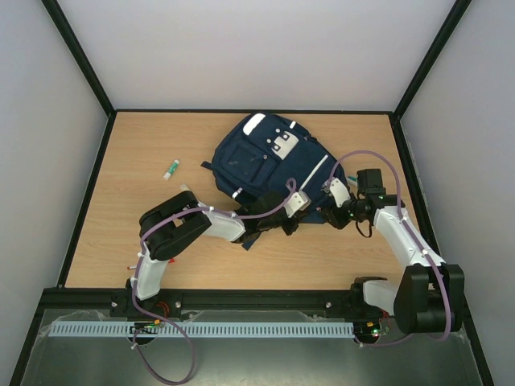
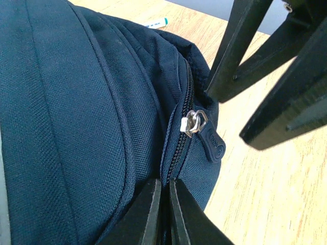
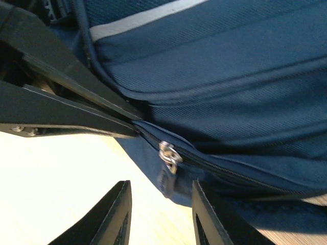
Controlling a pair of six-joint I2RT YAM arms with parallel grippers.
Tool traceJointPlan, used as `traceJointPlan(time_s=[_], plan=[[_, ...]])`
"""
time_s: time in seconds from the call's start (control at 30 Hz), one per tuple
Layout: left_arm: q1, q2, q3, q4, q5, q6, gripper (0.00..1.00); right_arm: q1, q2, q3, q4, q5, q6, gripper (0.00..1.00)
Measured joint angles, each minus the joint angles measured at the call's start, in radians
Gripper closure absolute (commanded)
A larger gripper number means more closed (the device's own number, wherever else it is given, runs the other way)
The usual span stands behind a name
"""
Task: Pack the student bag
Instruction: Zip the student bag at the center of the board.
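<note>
Tabletop (image 1: 121, 241) of pale wood floors a booth with plain grey walls (image 1: 241, 48) and black corner rails (image 1: 80, 56). Left of the student bag (image 1: 265, 157), and apart from it, lies a small white stick (image 1: 170, 169) with a green end. The student bag lies flat mid-table, toward the far edge, and both arms reach its near right corner.

Only the wrist views show that corner closely. The left gripper (image 2: 164, 186) has its fingers pressed together on the bag's fabric at the zip seam, just beside the metal slider (image 2: 195, 121) and its dark pull tab (image 2: 213, 145). The right gripper (image 3: 161, 185) stands with jaws apart, the pull tab hanging between them and seemingly touching neither.

The overhead view shows the bag's white-grey patch (image 1: 283, 145) and white stripe (image 1: 318, 170).
</note>
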Motion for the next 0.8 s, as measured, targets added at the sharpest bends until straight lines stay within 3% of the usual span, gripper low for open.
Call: traceJointPlan(time_s=[0.47, 0.67, 0.8], plan=[[0.002, 0.0, -0.01, 0.017, 0.006, -0.014, 0.96, 0.066, 0.044, -0.008, 0.09, 0.067, 0.07, 0.8], [0.003, 0.0, -0.01, 0.018, 0.01, -0.021, 0.96, 0.066, 0.049, -0.015, 0.106, 0.082, 0.079, 0.8], [0.003, 0.0, -0.013, 0.018, 0.012, -0.024, 0.96, 0.076, 0.064, -0.016, 0.114, 0.08, 0.082, 0.73]])
